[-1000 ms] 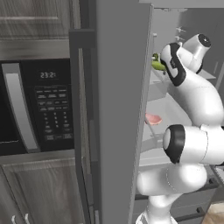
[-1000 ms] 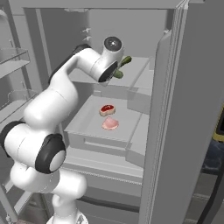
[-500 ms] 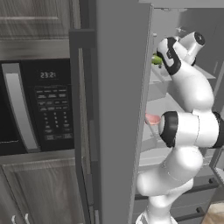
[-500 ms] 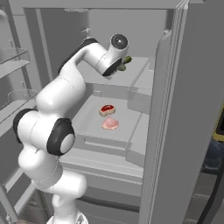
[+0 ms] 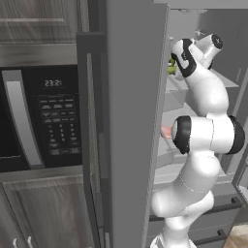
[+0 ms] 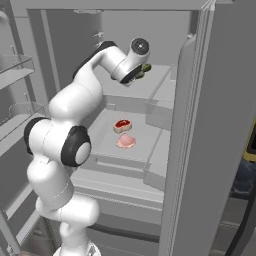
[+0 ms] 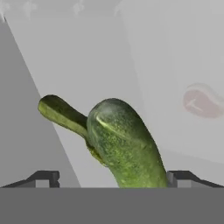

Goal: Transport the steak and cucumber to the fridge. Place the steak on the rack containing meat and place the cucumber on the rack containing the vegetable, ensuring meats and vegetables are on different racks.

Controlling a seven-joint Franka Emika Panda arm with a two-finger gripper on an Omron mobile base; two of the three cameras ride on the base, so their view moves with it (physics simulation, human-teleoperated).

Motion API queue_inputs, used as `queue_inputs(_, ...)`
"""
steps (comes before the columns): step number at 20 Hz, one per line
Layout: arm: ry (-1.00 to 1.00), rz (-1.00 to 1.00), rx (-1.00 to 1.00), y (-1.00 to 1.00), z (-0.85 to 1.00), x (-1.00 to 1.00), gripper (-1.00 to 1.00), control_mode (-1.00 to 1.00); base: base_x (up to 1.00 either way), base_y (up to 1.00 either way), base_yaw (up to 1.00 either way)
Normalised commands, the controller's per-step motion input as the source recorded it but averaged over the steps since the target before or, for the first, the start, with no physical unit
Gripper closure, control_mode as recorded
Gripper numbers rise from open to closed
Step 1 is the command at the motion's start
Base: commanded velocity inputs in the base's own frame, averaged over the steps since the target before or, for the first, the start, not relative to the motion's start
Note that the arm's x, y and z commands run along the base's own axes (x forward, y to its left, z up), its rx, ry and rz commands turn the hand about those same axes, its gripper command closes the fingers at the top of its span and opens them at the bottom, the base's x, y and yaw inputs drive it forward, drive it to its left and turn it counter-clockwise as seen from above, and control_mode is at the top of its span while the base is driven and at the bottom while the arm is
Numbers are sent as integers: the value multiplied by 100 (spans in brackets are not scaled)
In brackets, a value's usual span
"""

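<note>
The cucumber [image 7: 124,148], thick and green, lies on the upper rack [image 6: 150,87] of the open fridge [image 6: 200,125], its near end between my fingertips. My gripper [image 7: 111,177] is open: both dark tips stand wide apart, with a clear gap on the left side. In the right base view the gripper [image 6: 137,75] reaches onto that rack, with green of the cucumber [image 6: 145,68] beside it. A thinner dark green vegetable [image 7: 61,114] lies just behind the cucumber. On the rack below, the steak [image 6: 122,124], red with a pale edge, rests next to a pink piece of meat [image 6: 126,142].
The fridge door [image 5: 131,121] stands edge-on close to the arm's left, with a black microwave [image 5: 43,116] beyond it. Door shelves [image 6: 15,70] hang at the left of the right base view. Drawer fronts [image 6: 115,200] sit below the racks.
The jaws are still open, and the cucumber still rests on the upper rack. The elbow has swung up and closer to the fridge.
</note>
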Motion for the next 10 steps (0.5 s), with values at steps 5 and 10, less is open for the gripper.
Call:
queue_inputs(5, 0, 0, 0, 0, 0, -7, -100, -100, 0, 0, 0)
queue_inputs(10, -6, 0, -1, 5, 0, -60, -100, -100, 0, 0, 0)
